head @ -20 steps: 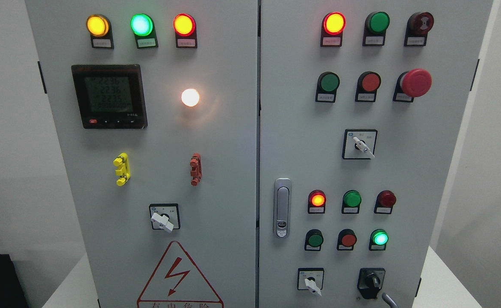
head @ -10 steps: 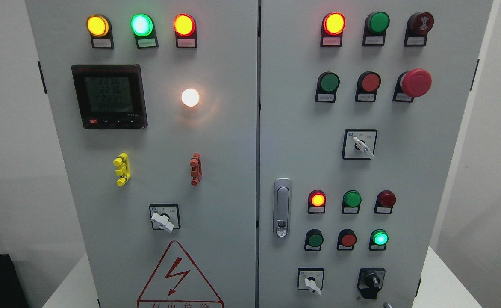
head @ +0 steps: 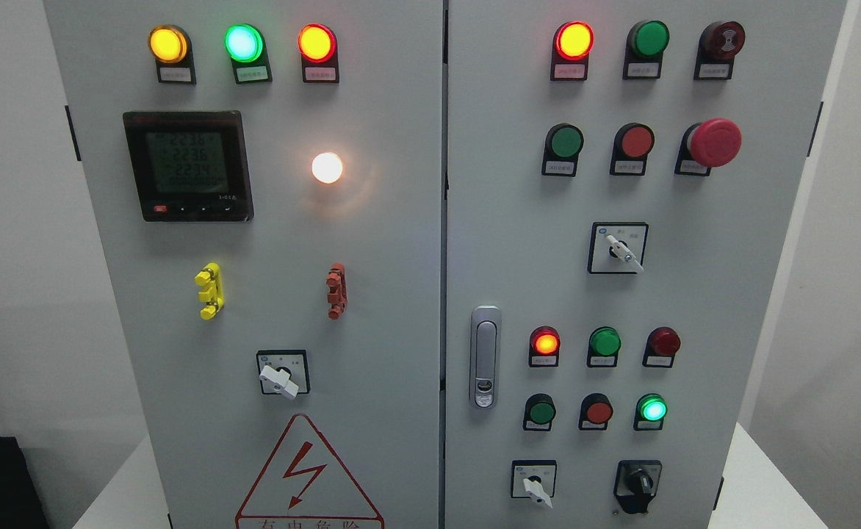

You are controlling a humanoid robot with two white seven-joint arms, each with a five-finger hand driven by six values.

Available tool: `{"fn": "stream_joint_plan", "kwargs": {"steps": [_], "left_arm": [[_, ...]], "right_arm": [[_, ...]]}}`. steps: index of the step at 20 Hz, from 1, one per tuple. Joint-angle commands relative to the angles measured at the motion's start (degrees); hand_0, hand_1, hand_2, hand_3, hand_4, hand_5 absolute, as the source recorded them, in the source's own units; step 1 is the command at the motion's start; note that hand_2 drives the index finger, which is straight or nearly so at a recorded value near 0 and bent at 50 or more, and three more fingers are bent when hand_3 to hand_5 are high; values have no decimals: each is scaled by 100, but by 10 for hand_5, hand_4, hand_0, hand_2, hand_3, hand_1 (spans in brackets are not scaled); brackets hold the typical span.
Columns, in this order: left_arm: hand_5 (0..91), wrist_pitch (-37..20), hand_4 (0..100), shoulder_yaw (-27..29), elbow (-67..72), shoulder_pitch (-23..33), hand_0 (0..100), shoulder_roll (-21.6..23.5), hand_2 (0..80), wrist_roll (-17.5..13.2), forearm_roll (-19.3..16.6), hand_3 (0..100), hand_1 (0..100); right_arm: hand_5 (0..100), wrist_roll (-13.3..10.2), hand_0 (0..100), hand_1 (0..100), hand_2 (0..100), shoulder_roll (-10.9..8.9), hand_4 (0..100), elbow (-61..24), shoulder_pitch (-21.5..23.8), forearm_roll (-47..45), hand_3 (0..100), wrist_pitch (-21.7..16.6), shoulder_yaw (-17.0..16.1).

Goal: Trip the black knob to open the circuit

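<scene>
One black knob [head: 638,483], pointer direction unclear, warning triangle [head: 308,477] cut off

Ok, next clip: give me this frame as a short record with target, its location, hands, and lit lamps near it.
target: black knob
location: bottom right of the right door, right of a white selector switch
hands: neither in view
contact: none, knob untouched
lit lamps nearby: green lamp above the knob, red lamp further up left
left door: meter display on
</scene>
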Motion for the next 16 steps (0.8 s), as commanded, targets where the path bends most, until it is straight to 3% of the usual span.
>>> {"fn": "stream_joint_plan", "kwargs": {"steps": [1,5,16], "left_arm": [[0,-4,0,0,0,0,120,0,0,-2,-132,0,389],[0,-4,0,0,0,0,120,0,0,-2,-132,0,389],[0,5,0,0,0,0,120,0,0,-2,-132,0,389]], "right_arm": [[60,29,0,0,0,18,1,-209,231,2,147,-101,-105],[0,29,0,0,0,18,0,-209,328,2,46,-189,-96],[0,38,0,0,0,17,0,-209,337,-7,0,-180,-70]]}}
